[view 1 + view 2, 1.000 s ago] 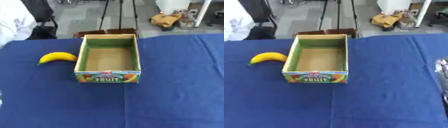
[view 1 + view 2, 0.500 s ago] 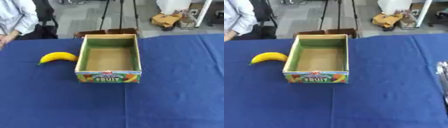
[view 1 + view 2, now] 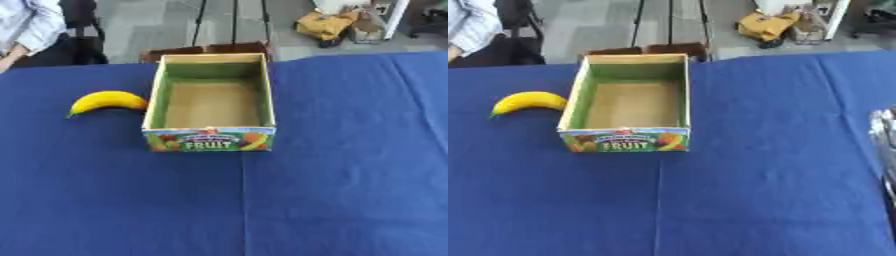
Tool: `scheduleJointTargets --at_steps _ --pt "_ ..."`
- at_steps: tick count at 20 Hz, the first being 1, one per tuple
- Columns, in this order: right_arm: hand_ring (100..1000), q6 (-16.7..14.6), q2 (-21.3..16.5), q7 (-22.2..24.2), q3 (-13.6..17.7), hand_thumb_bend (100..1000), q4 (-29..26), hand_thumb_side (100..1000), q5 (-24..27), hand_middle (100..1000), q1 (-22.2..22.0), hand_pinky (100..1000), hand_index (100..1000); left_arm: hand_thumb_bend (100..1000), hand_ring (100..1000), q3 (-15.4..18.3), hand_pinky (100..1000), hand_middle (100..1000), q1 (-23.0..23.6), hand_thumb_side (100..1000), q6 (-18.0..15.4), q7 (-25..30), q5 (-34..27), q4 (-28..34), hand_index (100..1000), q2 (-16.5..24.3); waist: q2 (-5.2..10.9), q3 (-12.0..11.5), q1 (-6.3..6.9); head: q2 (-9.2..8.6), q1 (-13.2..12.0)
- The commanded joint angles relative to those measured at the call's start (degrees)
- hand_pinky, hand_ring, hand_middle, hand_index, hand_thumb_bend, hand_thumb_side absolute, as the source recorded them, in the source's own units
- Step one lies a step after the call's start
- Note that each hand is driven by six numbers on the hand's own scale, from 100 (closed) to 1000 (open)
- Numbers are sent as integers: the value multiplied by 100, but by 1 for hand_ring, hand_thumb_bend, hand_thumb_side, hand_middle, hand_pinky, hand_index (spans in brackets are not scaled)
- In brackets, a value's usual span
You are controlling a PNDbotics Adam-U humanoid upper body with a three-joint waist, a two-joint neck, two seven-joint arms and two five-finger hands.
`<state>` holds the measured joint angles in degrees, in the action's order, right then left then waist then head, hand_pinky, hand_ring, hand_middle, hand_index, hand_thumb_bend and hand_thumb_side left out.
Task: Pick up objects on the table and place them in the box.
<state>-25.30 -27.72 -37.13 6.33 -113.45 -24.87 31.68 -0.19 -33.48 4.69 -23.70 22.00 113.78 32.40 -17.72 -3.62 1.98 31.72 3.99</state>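
Yellow banana lies on the blue tablecloth, just left of the empty fruit box. Being curved, it could roll away under a careless grasp. Only the right eye view catches the right hand at its edge, fingers indiscernible; the left hand is unseen.

Only the right hand shows, a silvery sliver at the right eye view's right edge. Its fingers cannot be made out. The left hand appears nowhere.

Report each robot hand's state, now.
Left robot hand: not in view.
Right robot hand: only a sliver at the right edge; cannot be told.
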Motion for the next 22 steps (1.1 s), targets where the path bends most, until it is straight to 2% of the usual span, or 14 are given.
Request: scheduleJointTargets --at_steps 1,5,7,11,15,19,22 --pt "737 115 -69 248 37 100 -114 1000 50 685 21 655 759 219 843 2 803 825 -148 838 264 227 13 81 987 356 226 14 -19 33 -25" --pt "755 284 -86 623 39 100 -114 1000 129 703 -2 667 772 207 862 -57 819 846 -250 818 709 759 151 81 1000 629 241 33 -14 -58 -93" --pt "749 312 -93 713 45 100 -114 1000 161 699 5 664 771 192 864 -69 827 841 -325 782 944 1057 254 62 967 731 244 35 -16 -97 -112" --pt "744 330 -104 808 33 100 -114 1000 201 694 17 665 770 189 849 -128 813 841 -647 747 1276 1672 512 -271 961 918 260 55 -9 -124 -111" --pt "740 343 -118 844 22 100 -114 1000 220 690 20 666 769 289 839 -261 797 829 -990 736 1333 2150 797 -785 960 1035 254 110 7 -162 -123" --pt "738 357 -129 860 11 100 -114 1000 233 686 32 666 768 435 839 -459 788 829 -1389 805 1309 2720 1124 -1471 951 1019 227 155 22 -197 -164" --pt "736 371 -146 868 5 100 -114 1000 238 682 41 666 767 450 848 -622 794 842 -1712 830 1185 3171 1567 -2013 955 943 191 204 37 -238 -199"
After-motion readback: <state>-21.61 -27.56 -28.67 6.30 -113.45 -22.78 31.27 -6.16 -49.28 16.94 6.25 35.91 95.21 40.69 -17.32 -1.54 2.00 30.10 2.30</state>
